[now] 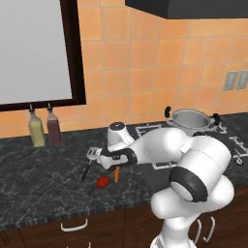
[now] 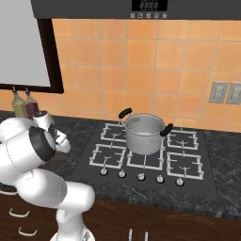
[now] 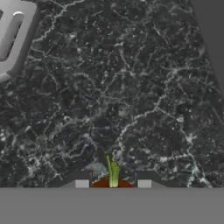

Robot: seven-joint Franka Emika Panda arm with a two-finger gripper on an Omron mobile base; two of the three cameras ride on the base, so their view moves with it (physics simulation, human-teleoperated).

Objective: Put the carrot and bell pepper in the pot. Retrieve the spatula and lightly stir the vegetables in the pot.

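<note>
Carrot — orange, tapered, green-stalked — stands between the gripper's spread tips; glossy red bell pepper alongside.

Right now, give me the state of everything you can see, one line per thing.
carrot: on the counter, under the gripper.
bell pepper: on the counter, beside the carrot.
spatula: lying flat on the counter.
pot: upright on the stove, uncovered.
gripper: over the carrot, grip unclear.
</note>
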